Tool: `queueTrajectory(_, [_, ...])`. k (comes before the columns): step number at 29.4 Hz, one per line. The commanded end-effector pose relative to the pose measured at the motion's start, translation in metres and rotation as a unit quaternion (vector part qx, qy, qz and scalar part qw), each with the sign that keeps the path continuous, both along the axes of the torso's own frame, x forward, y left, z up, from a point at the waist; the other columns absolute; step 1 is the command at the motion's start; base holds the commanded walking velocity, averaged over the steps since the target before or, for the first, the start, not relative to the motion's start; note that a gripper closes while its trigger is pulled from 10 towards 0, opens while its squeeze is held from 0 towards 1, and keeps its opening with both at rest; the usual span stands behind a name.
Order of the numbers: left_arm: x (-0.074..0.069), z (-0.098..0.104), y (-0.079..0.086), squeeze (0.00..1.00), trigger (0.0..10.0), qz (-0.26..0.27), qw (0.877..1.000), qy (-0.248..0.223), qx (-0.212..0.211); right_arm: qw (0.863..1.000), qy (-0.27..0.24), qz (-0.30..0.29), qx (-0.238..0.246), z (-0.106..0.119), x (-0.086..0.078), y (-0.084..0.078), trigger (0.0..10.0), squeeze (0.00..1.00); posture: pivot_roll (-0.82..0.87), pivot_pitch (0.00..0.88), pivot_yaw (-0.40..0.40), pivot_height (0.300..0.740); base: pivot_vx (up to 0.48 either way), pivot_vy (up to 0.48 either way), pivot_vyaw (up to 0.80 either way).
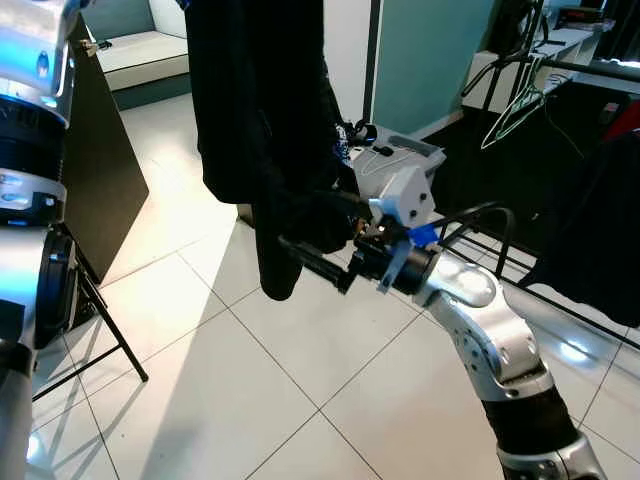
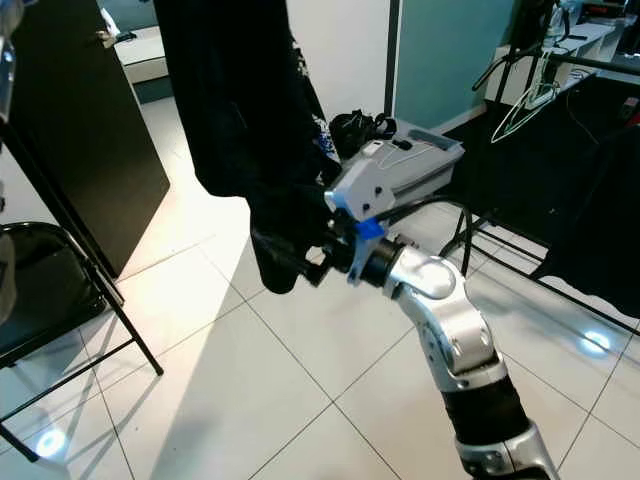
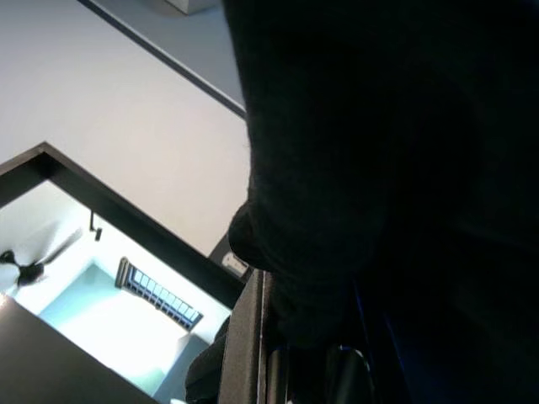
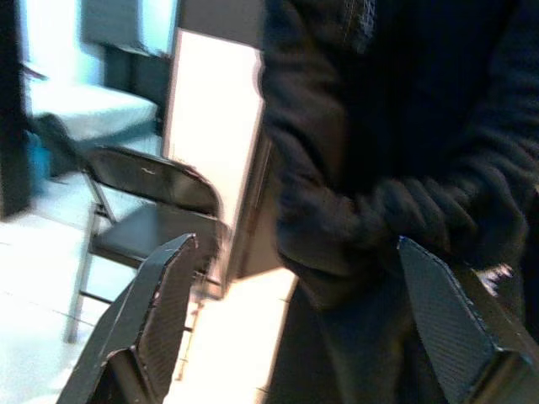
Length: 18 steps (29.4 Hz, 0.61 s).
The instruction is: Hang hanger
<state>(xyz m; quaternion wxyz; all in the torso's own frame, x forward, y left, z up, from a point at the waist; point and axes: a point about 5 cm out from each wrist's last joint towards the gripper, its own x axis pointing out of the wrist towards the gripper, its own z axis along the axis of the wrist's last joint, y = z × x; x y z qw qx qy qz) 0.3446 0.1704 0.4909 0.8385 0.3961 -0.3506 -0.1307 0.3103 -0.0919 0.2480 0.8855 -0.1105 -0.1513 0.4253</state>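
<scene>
Hanger itself is hidden; what shows is the black garment (image 1: 262,130) draped from above, hanging down over the white tiled floor (image 1: 250,400) in the middle of the head views. Its lower sleeve end dangles just beside the right gripper (image 1: 325,240). That gripper reaches toward the garment from the side of the clothes rack (image 1: 560,70), and its two black fingers (image 4: 160,311) are spread wide apart, with the garment's dark knitted fabric lying between and beyond them in the right wrist view; whether a finger touches the cloth cannot be told. A grey and white case (image 2: 400,170) sits on the floor just behind the garment. Beyond the case, the rack carries a pale wire hanger (image 1: 512,112) and other dark clothes. On the garment's other side stand a black folding chair (image 2: 50,300) and a dark panel (image 1: 100,170). The left arm (image 1: 25,180) rises along the picture's edge near the chair. The left wrist view is mostly covered by the black garment, with ceiling behind, and I cannot tell how the left gripper's fingers stand.
</scene>
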Motion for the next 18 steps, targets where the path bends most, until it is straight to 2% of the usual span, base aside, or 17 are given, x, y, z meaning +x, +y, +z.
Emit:
queueTrajectory(1, [-0.010, 0.015, -0.003, 0.00, 0.0, -0.013, 0.999, -0.032, -0.005, 1.000, -0.016, -0.006, -0.004, 0.003, 0.001, 0.003, 10.0, 0.00, 0.07, 0.000, 0.072, 0.735, 0.000, 0.000, 0.00])
queueTrajectory(6, [-0.011, 0.015, -0.003, 0.00, 0.0, -0.015, 0.999, -0.034, -0.005, 0.999, -0.025, -0.045, 0.001, 0.008, 0.008, -0.001, 10.0, 0.00, 0.07, 0.000, 0.072, 0.735, 0.000, 0.000, 0.00])
queueTrajectory(8, [-0.012, 0.015, -0.004, 0.00, 0.0, -0.018, 0.999, -0.035, -0.006, 0.996, -0.037, -0.080, -0.005, 0.010, 0.013, -0.006, 10.0, 0.00, 0.07, 0.000, 0.072, 0.735, 0.000, 0.000, 0.00])
queueTrajectory(12, [-0.012, 0.015, -0.005, 0.00, 0.0, -0.021, 0.999, -0.036, -0.006, 0.994, -0.041, -0.100, -0.003, 0.011, 0.017, -0.009, 9.8, 0.00, 0.07, 0.000, 0.069, 0.735, 0.000, 0.000, 0.00])
queueTrajectory(13, [-0.013, 0.015, -0.006, 0.00, 0.0, -0.023, 0.999, -0.036, -0.006, 0.993, -0.045, -0.110, 0.000, 0.012, 0.019, -0.011, 4.8, 0.00, 0.07, 0.000, 0.069, 0.735, 0.000, 0.000, 0.00])
queueTrajectory(14, [-0.013, 0.016, -0.006, 0.00, 0.0, -0.024, 0.999, -0.036, -0.006, 0.992, -0.048, -0.117, 0.002, 0.012, 0.020, -0.012, 4.8, 0.00, 0.07, 0.000, 0.069, 0.735, 0.000, 0.000, 0.00])
queueTrajectory(15, [-0.014, 0.016, -0.007, 0.00, 0.0, -0.027, 0.999, -0.037, -0.007, 0.990, -0.052, -0.133, 0.009, 0.015, 0.023, -0.015, 0.0, 0.00, 0.07, 0.000, 0.069, 0.735, 0.000, 0.000, 0.00])
queueTrajectory(18, [-0.015, 0.017, -0.008, 0.00, 0.0, -0.030, 0.999, -0.037, -0.008, 0.987, -0.058, -0.152, 0.016, 0.017, 0.026, -0.018, 0.0, 0.00, 0.07, 0.000, 0.069, 0.735, 0.000, 0.000, 0.00])
